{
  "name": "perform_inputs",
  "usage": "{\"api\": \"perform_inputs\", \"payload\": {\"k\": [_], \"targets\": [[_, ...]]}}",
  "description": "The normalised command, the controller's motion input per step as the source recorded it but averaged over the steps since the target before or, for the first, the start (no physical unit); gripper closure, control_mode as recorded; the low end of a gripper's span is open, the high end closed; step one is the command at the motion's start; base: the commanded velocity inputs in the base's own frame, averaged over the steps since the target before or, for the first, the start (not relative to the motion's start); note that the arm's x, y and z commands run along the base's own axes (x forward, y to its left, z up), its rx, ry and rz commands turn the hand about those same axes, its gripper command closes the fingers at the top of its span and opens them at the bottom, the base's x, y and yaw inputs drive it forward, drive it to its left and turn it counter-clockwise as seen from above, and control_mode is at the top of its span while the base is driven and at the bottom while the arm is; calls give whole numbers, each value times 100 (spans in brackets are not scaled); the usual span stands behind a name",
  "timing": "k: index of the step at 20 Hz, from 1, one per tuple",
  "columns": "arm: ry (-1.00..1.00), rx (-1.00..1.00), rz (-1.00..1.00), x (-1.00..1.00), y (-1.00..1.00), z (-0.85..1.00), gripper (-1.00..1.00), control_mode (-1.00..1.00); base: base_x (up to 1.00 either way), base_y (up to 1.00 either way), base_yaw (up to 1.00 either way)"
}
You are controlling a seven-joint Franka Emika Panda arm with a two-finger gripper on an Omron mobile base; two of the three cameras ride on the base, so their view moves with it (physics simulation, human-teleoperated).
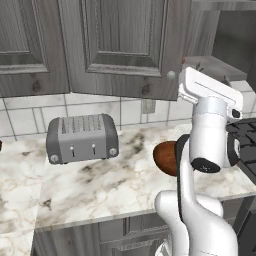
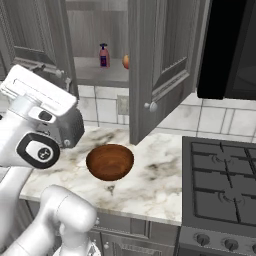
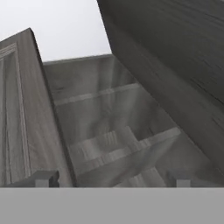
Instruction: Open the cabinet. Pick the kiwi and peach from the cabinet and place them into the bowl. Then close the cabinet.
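- Bowl (image 2: pixel 110 161) — lower centre of the right base view, nothing inside it.
- Gripper (image 3: pixel 111 180) fingertips spread, grasping nothing.
- Cabinet (image 2: pixel 150 65) open; peach (image 2: pixel 126 61) half hidden by its door, beside a pink bottle (image 2: pixel 104 55).

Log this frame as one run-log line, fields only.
phase: cabinet doors open | jaws: open, empty | peach: on shelf beside pink bottle | kiwi: not visible | bowl: empty on counter
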Motion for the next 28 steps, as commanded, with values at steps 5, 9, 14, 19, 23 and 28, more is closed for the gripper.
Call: {"api": "perform_inputs", "payload": {"k": [5,9,14,19,23,28], "targets": [[8,1,17,16,-6,0,-100,-100,0,0,0],[10,7,12,1,-3,4,-100,-100,0,0,0],[4,21,7,0,-20,18,-100,-100,0,0,0],[19,7,3,1,-10,9,-100,-100,0,0,0],[45,-3,4,18,0,0,-100,-100,0,0,0],[41,0,6,4,0,4,-100,-100,0,0,0]]}}
